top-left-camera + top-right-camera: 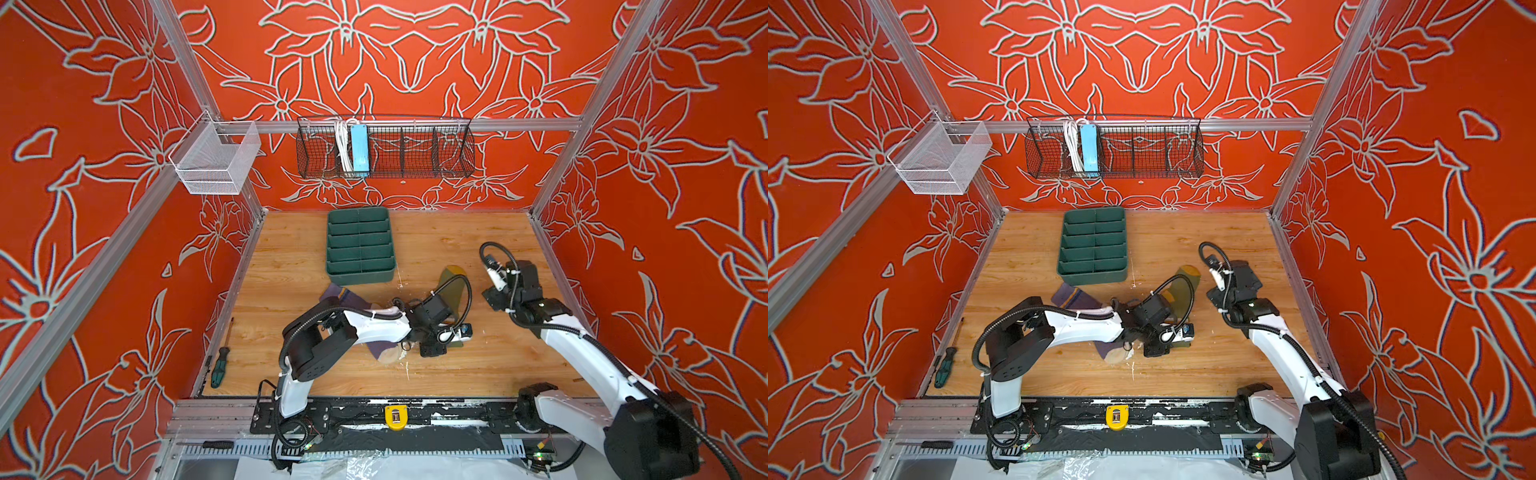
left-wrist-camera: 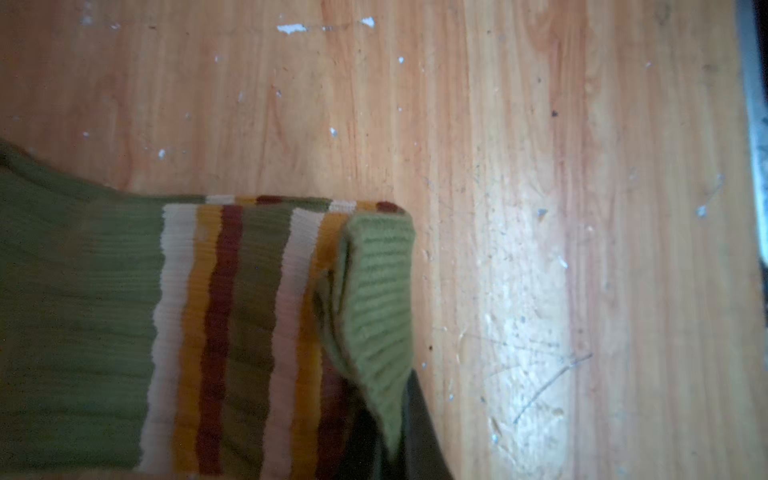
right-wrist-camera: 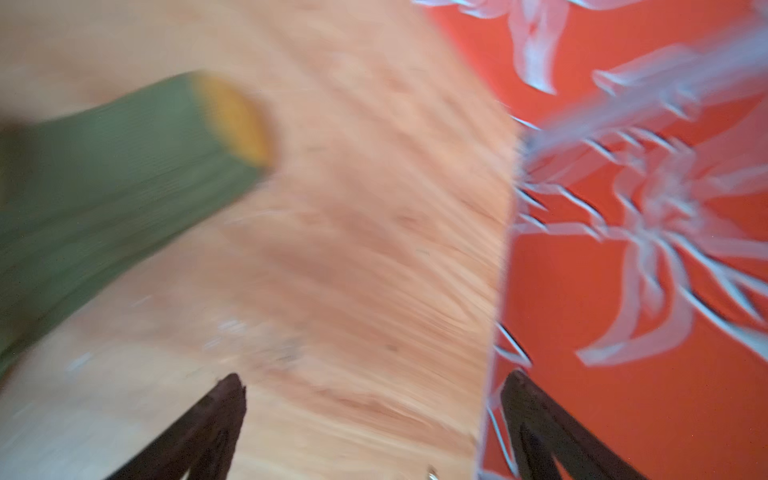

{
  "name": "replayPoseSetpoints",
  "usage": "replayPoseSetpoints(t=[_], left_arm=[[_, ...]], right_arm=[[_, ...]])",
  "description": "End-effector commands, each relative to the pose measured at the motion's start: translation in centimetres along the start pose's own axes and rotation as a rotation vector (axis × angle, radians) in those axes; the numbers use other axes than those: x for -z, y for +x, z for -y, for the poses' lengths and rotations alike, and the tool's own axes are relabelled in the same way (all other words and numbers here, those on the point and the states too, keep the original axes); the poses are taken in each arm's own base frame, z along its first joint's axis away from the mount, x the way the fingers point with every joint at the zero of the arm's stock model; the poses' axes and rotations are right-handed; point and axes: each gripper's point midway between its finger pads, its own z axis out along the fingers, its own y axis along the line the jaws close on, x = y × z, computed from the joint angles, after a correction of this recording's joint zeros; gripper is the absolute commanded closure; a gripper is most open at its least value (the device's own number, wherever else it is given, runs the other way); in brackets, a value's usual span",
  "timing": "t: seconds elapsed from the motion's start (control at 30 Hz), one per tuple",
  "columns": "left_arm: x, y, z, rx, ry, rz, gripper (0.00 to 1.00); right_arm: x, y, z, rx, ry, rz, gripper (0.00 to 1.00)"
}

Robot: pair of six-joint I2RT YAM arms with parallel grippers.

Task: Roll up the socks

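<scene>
My left fingers [image 2: 417, 428] squeeze together on the ribbed, stripy cuff of the olive-green sock [image 2: 83, 311]. It lies flat on the wooden desk [image 1: 291, 257] beside the purple sock [image 1: 330, 297], lower middle in a top view. My right fingers [image 3: 216, 419] stand wide apart.

Olive sock [image 2: 75, 311] striped cream, mustard, maroon.

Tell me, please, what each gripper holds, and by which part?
The left gripper pinches the olive-green striped fabric sock by its cuff; the right gripper, open, holds nothing.
</scene>
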Motion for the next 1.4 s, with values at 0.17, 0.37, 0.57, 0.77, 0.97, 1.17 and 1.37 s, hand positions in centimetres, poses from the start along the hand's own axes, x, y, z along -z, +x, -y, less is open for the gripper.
replayPoseSetpoints(t=[0.17,0.37,0.57,0.77,0.97,1.17,1.37], left_arm=[[-1.2,2.5,1.8,0.418,0.425,-0.201,0.98],[-1.9,2.1,0.4,0.661,0.628,-0.222,0.98],[-2.7,1.8,-0.7,0.702,0.632,-0.217,0.98],[-2.9,1.5,-1.1,0.707,0.632,-0.211,0.98],[-3.1,1.7,-1.2,0.711,0.635,-0.219,0.98],[-3.2,1.9,-1.1,0.708,0.638,-0.22,0.98],[-3.3,1.9,-1.1,0.699,0.641,-0.218,0.98]], right_arm=[[7.5,-7.1,6.2,-0.403,0.009,0.271,0.02],[11.7,-5.0,-2.1,-0.033,-0.371,0.364,0.06],[11.4,3.4,-8.1,0.554,-0.412,0.255,0.1],[10.2,8.0,-12.6,0.928,-0.437,0.244,0.17],[9.3,8.2,-17.6,1.086,-0.486,0.291,0.18],[8.1,8.4,-20.1,1.104,-0.514,0.316,0.18],[6.4,8.3,-21.2,1.101,-0.487,0.299,0.25]])
